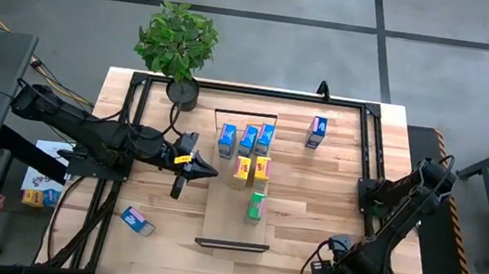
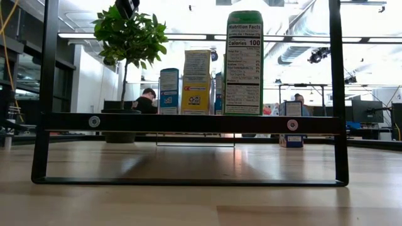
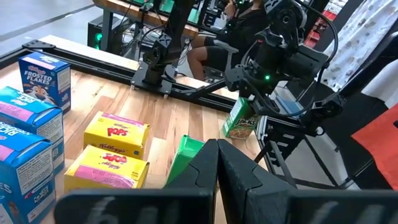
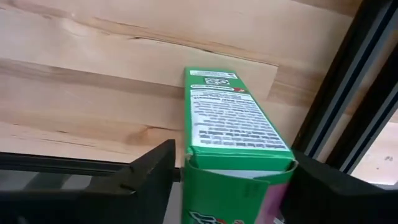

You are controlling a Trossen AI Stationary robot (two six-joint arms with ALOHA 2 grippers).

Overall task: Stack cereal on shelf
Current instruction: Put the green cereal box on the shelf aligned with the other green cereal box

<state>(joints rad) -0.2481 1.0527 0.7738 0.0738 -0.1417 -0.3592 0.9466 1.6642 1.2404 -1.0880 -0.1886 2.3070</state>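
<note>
Your right gripper (image 4: 230,186) sits at the near right corner of the table, its fingers closing on both sides of a green cereal box (image 4: 233,124), so that box is well apart from the shelf (image 1: 234,225). On the shelf in the middle of the table stand three blue boxes (image 1: 247,138) at the far end, two yellow boxes (image 1: 252,167) nearer, and another green box (image 1: 257,206) nearer still. Your left gripper (image 1: 186,169) hangs just left of the shelf, fingers fully closed on nothing.
</note>
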